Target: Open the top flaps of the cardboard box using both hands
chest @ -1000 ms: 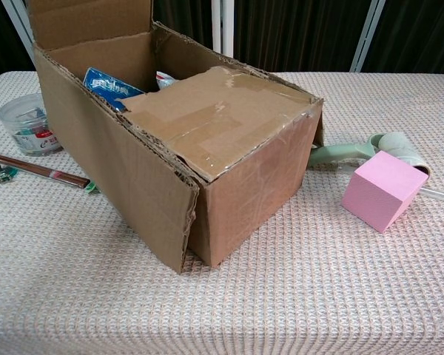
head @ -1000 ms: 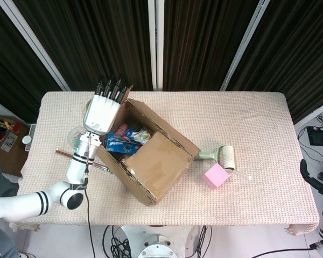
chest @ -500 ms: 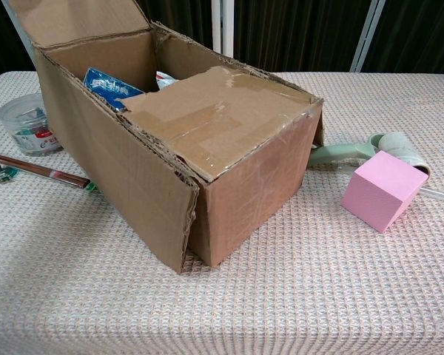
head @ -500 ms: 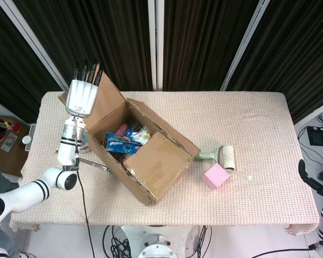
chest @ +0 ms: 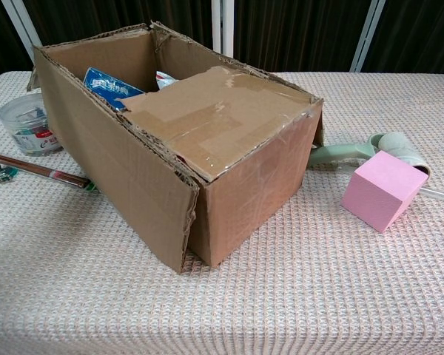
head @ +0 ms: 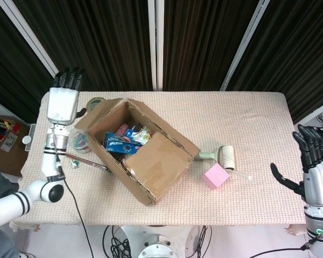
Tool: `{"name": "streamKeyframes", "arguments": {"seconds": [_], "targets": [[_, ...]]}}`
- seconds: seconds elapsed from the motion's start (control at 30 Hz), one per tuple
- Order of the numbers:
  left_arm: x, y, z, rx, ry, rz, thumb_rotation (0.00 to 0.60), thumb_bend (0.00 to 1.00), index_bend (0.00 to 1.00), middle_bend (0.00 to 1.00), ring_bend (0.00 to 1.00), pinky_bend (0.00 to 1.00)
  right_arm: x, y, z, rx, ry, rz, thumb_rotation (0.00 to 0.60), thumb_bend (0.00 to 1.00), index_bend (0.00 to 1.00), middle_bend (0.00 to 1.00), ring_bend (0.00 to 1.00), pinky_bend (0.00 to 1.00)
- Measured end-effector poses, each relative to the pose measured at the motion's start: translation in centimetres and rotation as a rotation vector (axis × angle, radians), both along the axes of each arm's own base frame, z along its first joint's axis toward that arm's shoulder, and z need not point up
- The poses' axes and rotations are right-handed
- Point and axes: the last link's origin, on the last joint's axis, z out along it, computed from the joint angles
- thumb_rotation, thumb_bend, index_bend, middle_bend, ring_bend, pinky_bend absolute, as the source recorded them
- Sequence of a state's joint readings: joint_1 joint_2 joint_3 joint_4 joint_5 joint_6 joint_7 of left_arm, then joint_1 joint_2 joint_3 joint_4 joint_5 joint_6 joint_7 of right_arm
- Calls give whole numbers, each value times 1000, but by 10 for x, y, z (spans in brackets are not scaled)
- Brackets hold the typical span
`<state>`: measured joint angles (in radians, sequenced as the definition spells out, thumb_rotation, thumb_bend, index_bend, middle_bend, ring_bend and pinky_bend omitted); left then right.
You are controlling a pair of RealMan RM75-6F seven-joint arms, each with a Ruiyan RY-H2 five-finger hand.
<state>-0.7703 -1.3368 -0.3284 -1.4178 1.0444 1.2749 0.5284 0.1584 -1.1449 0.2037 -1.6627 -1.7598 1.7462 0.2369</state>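
The cardboard box (head: 145, 153) (chest: 185, 140) stands angled at the table's left centre. Its left flap (head: 99, 114) is folded back outward and down. The right flap (head: 157, 162) (chest: 218, 122), with clear tape on it, still lies flat over that half of the box. Snack packets (head: 124, 141) (chest: 107, 83) show in the uncovered half. My left hand (head: 63, 102) is raised beyond the box's left end, fingers straight and apart, holding nothing. My right hand (head: 314, 169) is up past the table's right edge, fingers spread, empty. Neither hand shows in the chest view.
A pink cube (head: 215, 176) (chest: 382, 189) and a green lint roller (head: 222, 156) (chest: 355, 151) lie right of the box. A clear tub (head: 81, 142) (chest: 26, 122), a tape roll (head: 96, 102) and a red stick (head: 89, 163) (chest: 37, 168) sit on its left.
My left hand swung the left flap from upright to folded outward, then drew away to the left and let go. My right hand moved further into view at the right edge.
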Motion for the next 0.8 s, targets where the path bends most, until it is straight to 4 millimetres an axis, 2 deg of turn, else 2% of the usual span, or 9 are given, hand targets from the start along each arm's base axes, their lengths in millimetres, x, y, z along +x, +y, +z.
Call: {"name": "streamKeyframes", "arguments": {"seconds": [0.07,0.17,0.27,0.37,0.5,0.67,0.73,0.8], "targets": [[-23,-13,19,2,-10,26,532,0,65,97,59,151,10,-4,-1,28,44,21,600,189,0,0,0,0],[-52,-37,37,-13,-48,72,403,0,127,104,60,148,25,-10,-5,83,102,38,600,181,0,0,0,0],[-85,-70,51,-39,-91,137,346,0,139,104,60,148,42,-18,-9,168,162,41,600,176,0,0,0,0],[-110,-99,56,-76,-146,180,326,0,138,104,60,148,62,-30,-14,265,232,35,600,205,0,0,0,0],[-127,-130,57,-154,-182,160,323,0,134,106,60,148,91,-53,-24,384,323,18,600,384,0,0,0,0],[-147,-172,54,-271,-209,132,320,0,118,107,60,148,124,-87,-39,531,386,-32,600,420,0,0,0,0],[-157,-192,54,-312,-214,140,319,0,117,107,60,148,137,-100,-45,577,389,-54,600,489,0,0,0,0],[-162,-204,55,-332,-206,139,317,0,115,107,60,148,151,-111,-50,616,392,-68,600,610,0,4,0,0]]}}
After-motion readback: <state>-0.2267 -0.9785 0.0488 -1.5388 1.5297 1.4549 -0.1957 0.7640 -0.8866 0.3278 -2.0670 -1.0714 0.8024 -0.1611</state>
